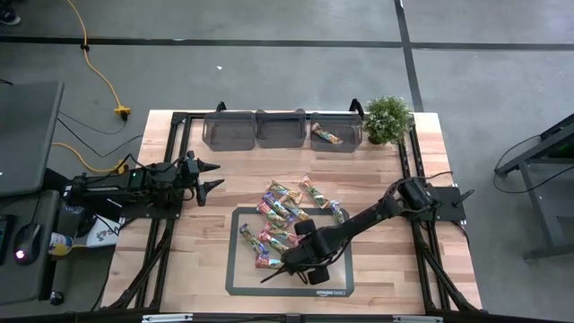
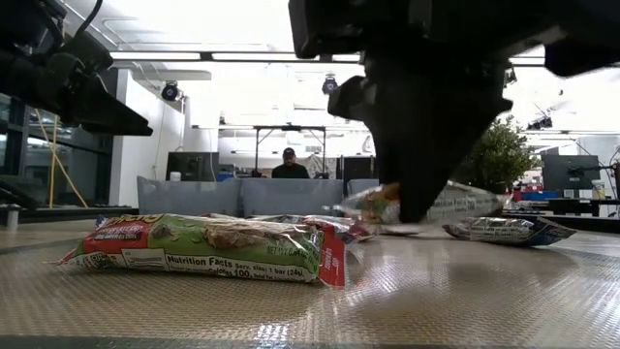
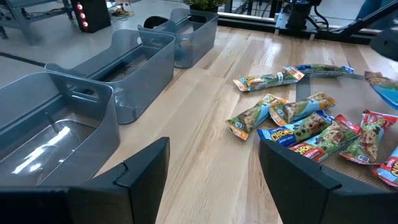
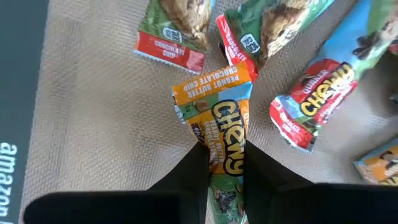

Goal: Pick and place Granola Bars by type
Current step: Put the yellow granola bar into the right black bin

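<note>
Right wrist view: right tool (image 4: 225, 163) angled down over mat, clamping orange-green bar (image 4: 219, 134); left tool (image 1: 208, 176) agape.

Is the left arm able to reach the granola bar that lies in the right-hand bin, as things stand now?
Probably not easily. The left gripper waits open near the table's left edge, while that bar lies in the farthest bin, beside the plant. Nothing blocks the way, but the reach looks long; the right gripper is busy on the mat.
</note>
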### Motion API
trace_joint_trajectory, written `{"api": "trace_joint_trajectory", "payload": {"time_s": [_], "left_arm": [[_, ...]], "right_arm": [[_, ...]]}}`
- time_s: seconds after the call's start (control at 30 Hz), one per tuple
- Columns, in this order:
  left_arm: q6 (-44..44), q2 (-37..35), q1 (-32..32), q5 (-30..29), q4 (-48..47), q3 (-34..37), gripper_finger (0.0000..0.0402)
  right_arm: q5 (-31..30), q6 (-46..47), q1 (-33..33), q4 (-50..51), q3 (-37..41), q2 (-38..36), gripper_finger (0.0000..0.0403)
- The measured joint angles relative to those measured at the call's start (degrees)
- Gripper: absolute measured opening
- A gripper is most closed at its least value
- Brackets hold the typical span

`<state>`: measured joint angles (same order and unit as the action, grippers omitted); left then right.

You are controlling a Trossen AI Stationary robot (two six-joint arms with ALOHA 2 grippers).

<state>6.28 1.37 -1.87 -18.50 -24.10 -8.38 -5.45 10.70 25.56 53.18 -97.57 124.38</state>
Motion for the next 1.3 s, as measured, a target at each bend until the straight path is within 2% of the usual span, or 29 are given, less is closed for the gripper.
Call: {"api": "trace_joint_trajectory", "payload": {"time_s": [0.37,0.8,0.9,1.0,1.1,1.3], "left_arm": [[0.0,0.0,0.0,0.0,0.0,0.0,0.0243],[0.0,0.0,0.0,0.0,0.0,0.0,0.0243],[0.0,0.0,0.0,0.0,0.0,0.0,0.0243],[0.0,0.0,0.0,0.0,0.0,0.0,0.0243],[0.0,0.0,0.0,0.0,0.0,0.0,0.0243],[0.0,0.0,0.0,0.0,0.0,0.0,0.0243]], "right_arm": [[4.3,0.0,-1.2,2.0,-11.7,-0.2,0.0057],[-1.0,1.0,-6.8,0.6,-33.1,-0.3,0.0048],[-4.0,0.8,-8.4,-1.1,-37.3,-0.4,0.0051],[-8.4,-0.5,-10.1,-6.9,-35.9,-2.3,0.0051],[-15.5,-0.8,-12.3,-10.9,-35.2,-3.5,0.0047],[-32.1,1.0,-17.8,-11.3,-35.1,-4.0,0.0043]]}}
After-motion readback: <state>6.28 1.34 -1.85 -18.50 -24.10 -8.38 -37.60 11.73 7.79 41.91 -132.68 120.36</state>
